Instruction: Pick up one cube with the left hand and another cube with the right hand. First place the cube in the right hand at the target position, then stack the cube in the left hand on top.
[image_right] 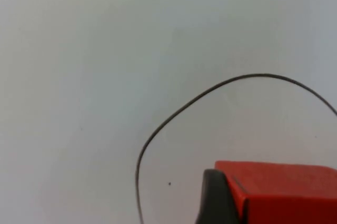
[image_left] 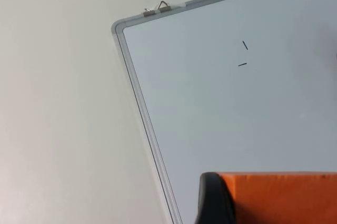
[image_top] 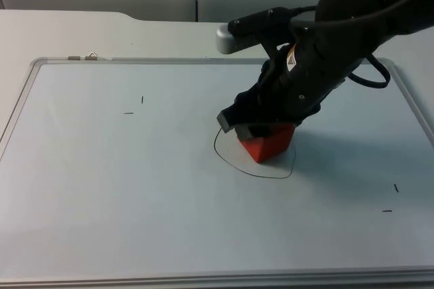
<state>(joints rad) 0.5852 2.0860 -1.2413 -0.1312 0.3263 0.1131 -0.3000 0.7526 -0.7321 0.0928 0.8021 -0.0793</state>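
Right hand (image_top: 263, 134) is clamped on a red plastic cube (image_top: 266, 143), low inside the hand-drawn black circle (image_top: 227, 160) on the grey-framed whiteboard (image_top: 102, 167); whether the cube touches the board cannot be told. Left hand (image_left: 221, 219) is clamped on an orange cube (image_left: 284, 197), over the whiteboard's corner, well away from the circle.

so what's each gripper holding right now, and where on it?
Right gripper: red cube, held by its upper sides over the drawn circle. Left gripper: orange cube, a finger against its side.
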